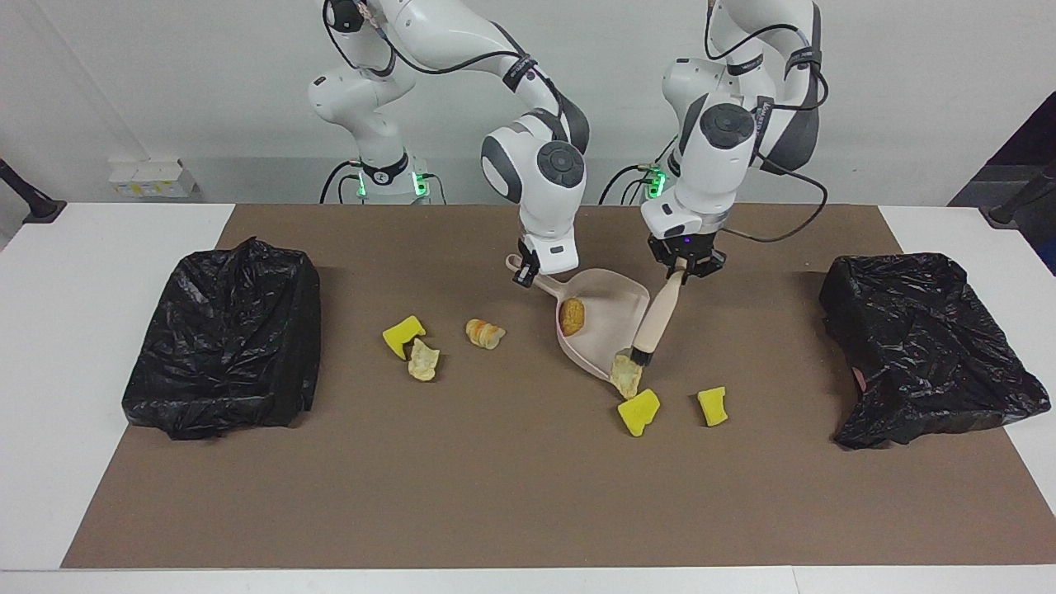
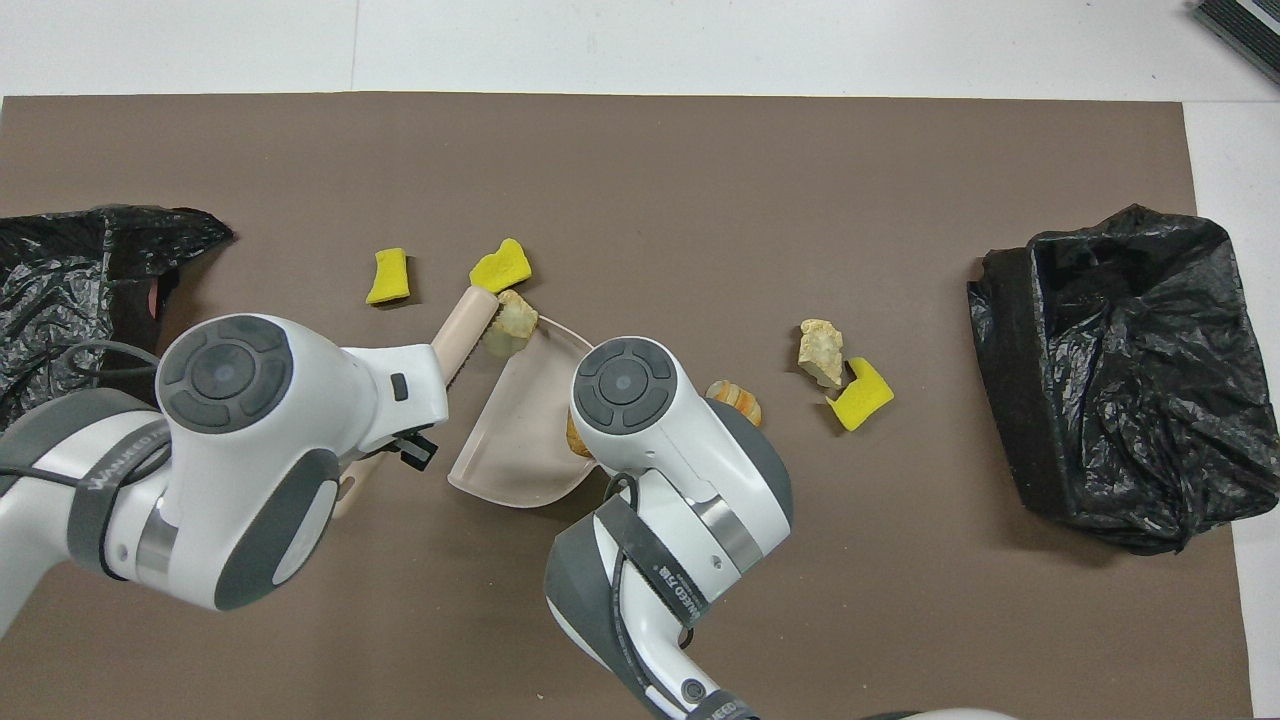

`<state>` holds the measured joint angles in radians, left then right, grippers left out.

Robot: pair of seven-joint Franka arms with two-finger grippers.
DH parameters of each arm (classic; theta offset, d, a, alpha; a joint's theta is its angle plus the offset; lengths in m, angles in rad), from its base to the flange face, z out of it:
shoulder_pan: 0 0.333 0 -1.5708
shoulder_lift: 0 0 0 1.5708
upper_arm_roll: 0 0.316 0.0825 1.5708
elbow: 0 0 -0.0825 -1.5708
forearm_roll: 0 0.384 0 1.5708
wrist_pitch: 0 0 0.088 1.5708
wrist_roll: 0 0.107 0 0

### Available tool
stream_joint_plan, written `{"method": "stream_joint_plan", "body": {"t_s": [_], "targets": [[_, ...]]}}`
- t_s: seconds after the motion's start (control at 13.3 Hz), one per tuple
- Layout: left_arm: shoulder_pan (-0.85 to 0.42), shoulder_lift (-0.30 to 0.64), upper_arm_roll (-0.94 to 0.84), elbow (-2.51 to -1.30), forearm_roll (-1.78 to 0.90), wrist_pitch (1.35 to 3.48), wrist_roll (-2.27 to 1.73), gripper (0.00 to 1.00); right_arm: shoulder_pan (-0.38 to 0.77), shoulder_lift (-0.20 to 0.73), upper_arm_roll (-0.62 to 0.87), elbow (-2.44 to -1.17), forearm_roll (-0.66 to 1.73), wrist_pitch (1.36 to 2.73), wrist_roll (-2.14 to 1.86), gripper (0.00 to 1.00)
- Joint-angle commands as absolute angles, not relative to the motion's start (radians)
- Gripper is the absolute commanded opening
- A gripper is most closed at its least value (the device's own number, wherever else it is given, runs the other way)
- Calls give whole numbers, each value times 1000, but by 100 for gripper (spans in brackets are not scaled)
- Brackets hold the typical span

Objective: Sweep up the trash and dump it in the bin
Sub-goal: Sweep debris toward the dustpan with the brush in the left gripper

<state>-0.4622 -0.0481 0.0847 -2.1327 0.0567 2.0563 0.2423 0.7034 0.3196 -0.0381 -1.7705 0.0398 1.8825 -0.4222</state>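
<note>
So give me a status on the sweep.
Done: one tan lump lies in the dustpan, held by the right gripper. In hand: the left gripper has the brush at a pale lump on the pan's lip. Left: five pieces, nothing dumped.

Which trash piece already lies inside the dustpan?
The tan-orange lump, alone inside the dustpan; every other piece lies on the brown mat.

Dustpan [image 1: 606,318] at frame centre of the facing view; one lump [image 1: 572,315] in it, another [image 1: 625,375] at its lip. Brush [image 1: 656,322] alongside. Two wedges [image 1: 638,412] below. Three pieces [image 1: 422,360] centre-left. Bins: one [image 1: 223,338] at left edge, one [image 1: 924,346] at right.
</note>
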Motion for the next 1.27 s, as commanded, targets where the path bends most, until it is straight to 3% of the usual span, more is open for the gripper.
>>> {"method": "stream_joint_plan", "body": {"t_s": [0.0, 0.52, 0.75, 1.2], "targets": [[-422, 49, 80, -2059, 58, 2112, 371, 0, 703, 313, -34, -1779, 25, 1899, -394, 0], [-348, 314, 80, -1813, 116, 2180, 514, 0, 704, 313, -34, -1779, 25, 1901, -393, 0], [-362, 312, 78, -1865, 114, 2168, 528, 0, 704, 313, -34, -1779, 25, 1901, -394, 0], [-334, 220, 78, -1870, 107, 1729, 461, 0, 704, 313, -34, -1779, 25, 1901, -394, 0]]}}
